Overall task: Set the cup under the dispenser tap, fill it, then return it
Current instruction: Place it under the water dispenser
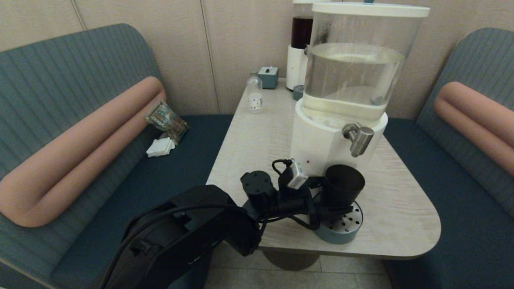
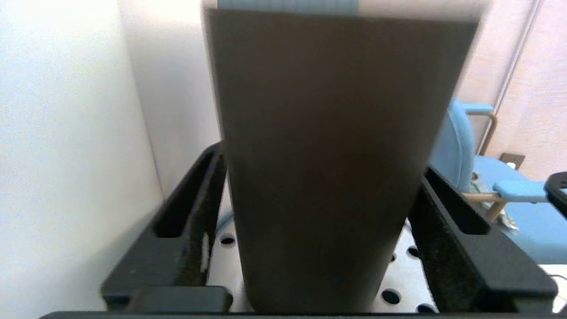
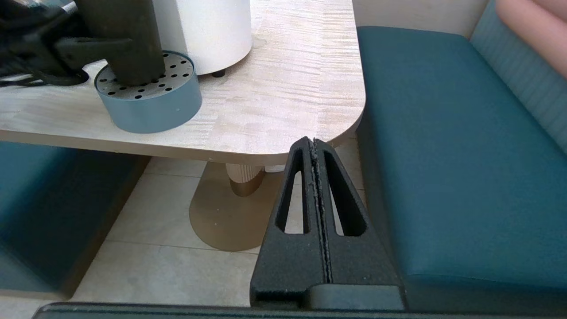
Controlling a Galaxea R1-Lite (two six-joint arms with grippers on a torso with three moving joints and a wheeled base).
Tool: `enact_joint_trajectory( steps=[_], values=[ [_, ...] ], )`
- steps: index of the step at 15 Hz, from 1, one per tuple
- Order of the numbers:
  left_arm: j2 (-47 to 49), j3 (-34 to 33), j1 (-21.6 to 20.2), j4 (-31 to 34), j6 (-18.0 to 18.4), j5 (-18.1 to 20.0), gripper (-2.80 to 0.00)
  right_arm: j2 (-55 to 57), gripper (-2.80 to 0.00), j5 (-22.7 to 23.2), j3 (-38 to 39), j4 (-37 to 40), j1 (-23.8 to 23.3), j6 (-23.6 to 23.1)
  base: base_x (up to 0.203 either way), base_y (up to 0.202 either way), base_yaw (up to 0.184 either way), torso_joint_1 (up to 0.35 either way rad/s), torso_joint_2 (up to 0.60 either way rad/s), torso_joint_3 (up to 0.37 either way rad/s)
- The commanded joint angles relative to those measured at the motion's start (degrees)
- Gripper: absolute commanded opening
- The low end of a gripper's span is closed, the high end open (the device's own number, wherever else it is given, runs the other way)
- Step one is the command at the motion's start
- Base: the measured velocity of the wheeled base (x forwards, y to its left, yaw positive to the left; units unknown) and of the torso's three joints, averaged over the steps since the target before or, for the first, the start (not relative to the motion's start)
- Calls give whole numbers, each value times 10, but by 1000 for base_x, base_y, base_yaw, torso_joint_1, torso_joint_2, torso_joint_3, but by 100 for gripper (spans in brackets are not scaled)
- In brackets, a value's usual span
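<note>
Gripper, right (image 3: pixel 315 144): your idle arm hangs below the table edge, fingers pressed together.
Gripper, left (image 1: pixel 327 196): fingers spread either side of your dark smoky-black plastic tumbler (image 1: pixel 342 185).
Tumbler: upright on the perforated blue-grey drip tray (image 1: pixel 345 233), beneath the brushed-silver tap (image 1: pixel 358 138).

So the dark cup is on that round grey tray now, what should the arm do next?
Probably back the left gripper away: its fingers flank the dark tapered plastic cup standing on the perforated grey drip tray, roughly beneath the brushed-silver tap.
</note>
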State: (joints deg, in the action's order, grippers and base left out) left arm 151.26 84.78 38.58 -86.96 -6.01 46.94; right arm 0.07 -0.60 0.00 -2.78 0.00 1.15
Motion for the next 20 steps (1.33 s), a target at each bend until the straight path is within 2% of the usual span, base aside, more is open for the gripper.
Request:
enact_joint_trajectory(
  steps=[1, 7, 14, 20],
  values=[
    [1, 7, 0, -7, -1, -2, 0, 0, -280, 0, 9, 0, 0, 0, 0, 0, 0, 0, 0, 0],
    [-25, -15, 0, -7, 4, -6, 0, 0, -280, 0, 8, 0, 0, 0, 0, 0, 0, 0, 0, 0],
    [-94, -136, 0, -7, 14, -7, 0, 0, -280, 0, 9, 0, -1, 0, 0, 0, 0, 0, 0, 0],
    [-135, -229, -1, -7, 42, -6, 0, 0, -280, 0, 9, 0, -1, 0, 0, 0, 0, 0, 0, 0]
  ],
)
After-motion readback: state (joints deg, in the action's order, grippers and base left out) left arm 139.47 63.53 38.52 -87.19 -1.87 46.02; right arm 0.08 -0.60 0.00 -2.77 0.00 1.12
